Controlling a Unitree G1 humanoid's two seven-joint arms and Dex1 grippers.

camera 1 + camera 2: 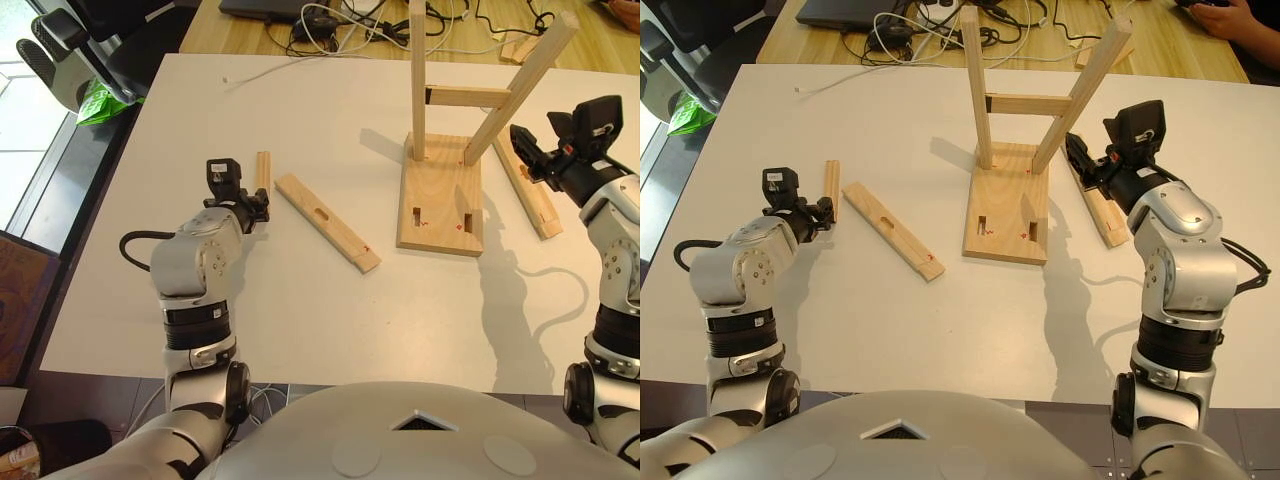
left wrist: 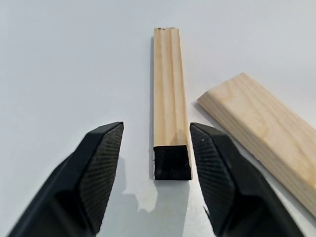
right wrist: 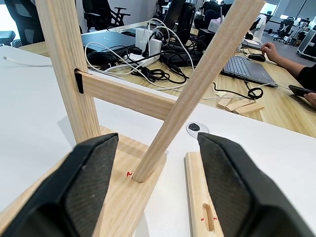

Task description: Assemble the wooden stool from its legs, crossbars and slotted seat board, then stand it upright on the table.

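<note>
The slotted seat board (image 1: 441,196) lies flat on the white table with two legs standing in it: one upright (image 1: 418,75), one leaning (image 1: 520,85), joined by a crossbar (image 1: 468,97). My right gripper (image 3: 157,185) is open, its fingers (image 1: 527,150) to the right of the leaning leg without touching it. A short crossbar (image 2: 169,106) lies on the table left of centre, its dark end between the open fingers of my left gripper (image 2: 155,170). A loose leg (image 1: 327,221) lies beside it; another leg (image 1: 530,192) lies right of the board.
A wooden desk (image 1: 250,35) behind the table carries a laptop (image 1: 262,8), cables and more wood pieces (image 1: 520,48). The table's left edge (image 1: 95,215) drops to the floor near office chairs (image 1: 75,45). The table's front half is bare white surface (image 1: 400,310).
</note>
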